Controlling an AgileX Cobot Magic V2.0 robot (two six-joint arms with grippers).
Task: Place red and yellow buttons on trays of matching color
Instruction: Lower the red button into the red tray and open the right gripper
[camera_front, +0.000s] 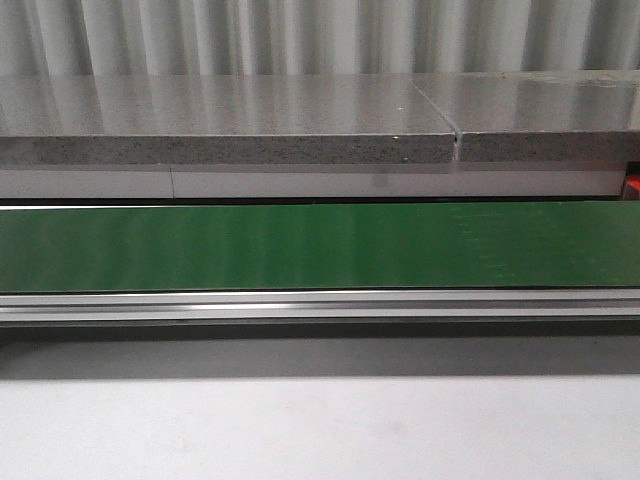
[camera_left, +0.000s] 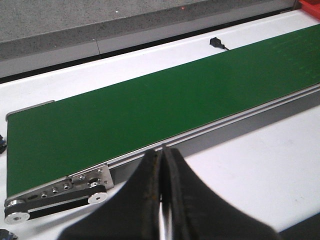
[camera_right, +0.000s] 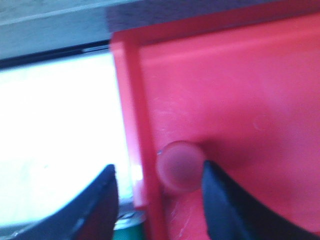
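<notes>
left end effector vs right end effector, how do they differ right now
The left end effector is shut, fingers pressed together and holding nothing; the right end effector is open. The left hangs by the green conveyor belt over white table; the right hangs over the red tray, a red button between its fingers. Both have dark fingers.

red tray (camera_right: 240, 90) cropped, blurry, red button (camera_right: 180, 166) soft
</notes>
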